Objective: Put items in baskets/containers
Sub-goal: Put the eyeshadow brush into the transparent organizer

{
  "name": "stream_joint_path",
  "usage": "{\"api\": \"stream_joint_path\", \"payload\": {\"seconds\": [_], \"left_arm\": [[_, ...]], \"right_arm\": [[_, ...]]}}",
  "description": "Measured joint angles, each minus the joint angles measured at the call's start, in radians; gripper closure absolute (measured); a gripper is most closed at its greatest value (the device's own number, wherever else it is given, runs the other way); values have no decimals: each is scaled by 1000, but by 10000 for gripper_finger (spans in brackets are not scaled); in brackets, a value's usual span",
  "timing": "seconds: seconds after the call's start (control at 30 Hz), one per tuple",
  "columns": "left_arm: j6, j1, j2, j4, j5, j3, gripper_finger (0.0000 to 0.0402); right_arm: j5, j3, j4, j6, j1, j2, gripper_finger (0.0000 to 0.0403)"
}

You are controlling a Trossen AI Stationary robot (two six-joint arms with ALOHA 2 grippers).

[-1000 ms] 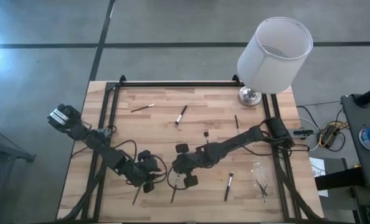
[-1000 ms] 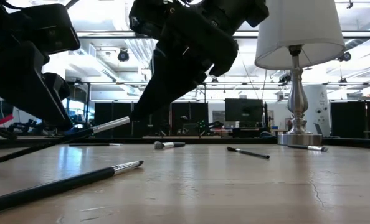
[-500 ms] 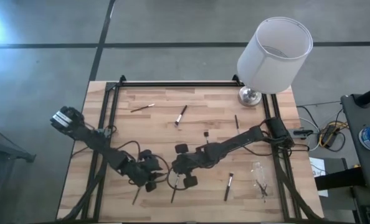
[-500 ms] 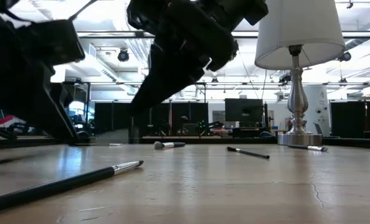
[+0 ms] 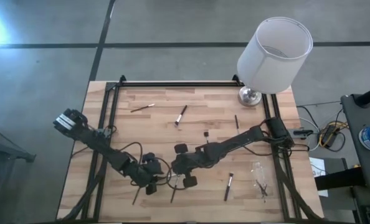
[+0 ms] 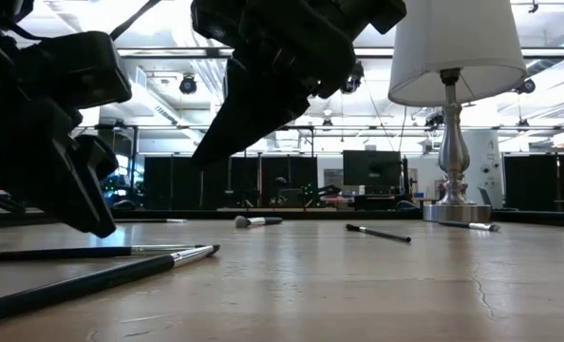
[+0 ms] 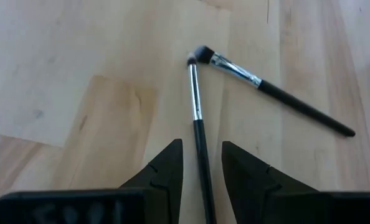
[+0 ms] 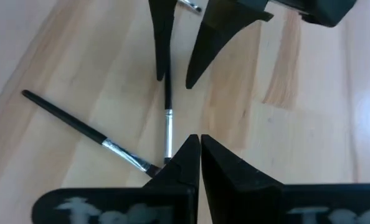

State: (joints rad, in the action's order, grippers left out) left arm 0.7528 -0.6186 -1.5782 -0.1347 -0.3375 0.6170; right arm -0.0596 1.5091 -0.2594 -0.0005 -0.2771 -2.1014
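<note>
Two slim dark brushes lie flat on the wooden table, their bristle tips meeting. The handle of one brush [image 7: 197,118] runs between the fingers of my open left gripper [image 7: 202,152], which stand on either side of it, low over the table near its front edge [image 5: 154,183]. The other brush [image 7: 284,99] slants away from it. My right gripper [image 8: 197,140] is shut with nothing in it, hanging clear above those bristle tips [image 6: 198,161]. The clear container [image 5: 258,171] lies at the front right with dark brushes in it.
More brushes lie scattered: far left [image 5: 142,107], far middle [image 5: 180,115], [image 5: 237,121], front [image 5: 228,185], [image 5: 136,198]. A lamp with a white shade [image 5: 274,53] stands on the far right corner. Black rails run along the table's sides.
The brush whose bristle end stood raised near my right gripper's fingertips now lies flat on the table. My left gripper has sunk toward the table, its fingers open throughout.
</note>
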Motion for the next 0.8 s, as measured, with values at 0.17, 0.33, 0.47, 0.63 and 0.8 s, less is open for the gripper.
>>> {"api": "stream_joint_path", "payload": {"seconds": [0.17, 0.33, 0.47, 0.63, 0.8], "left_arm": [[-2, 0, -17, 3, 15, 0, 298], [-12, 0, -20, 19, 18, 0, 298], [-12, 0, -20, 31, 17, 0, 309], [-14, 1, -20, 45, 10, -4, 358], [-15, 0, -20, 38, -9, -12, 394]], "right_arm": [[14, -12, 4, 92, -2, -11, 393], [17, -20, 1, 153, -2, -53, 363], [16, -28, 8, 166, -2, -61, 327], [17, -31, 12, 180, -1, -61, 299], [39, -56, 55, 193, 2, -62, 300]]}}
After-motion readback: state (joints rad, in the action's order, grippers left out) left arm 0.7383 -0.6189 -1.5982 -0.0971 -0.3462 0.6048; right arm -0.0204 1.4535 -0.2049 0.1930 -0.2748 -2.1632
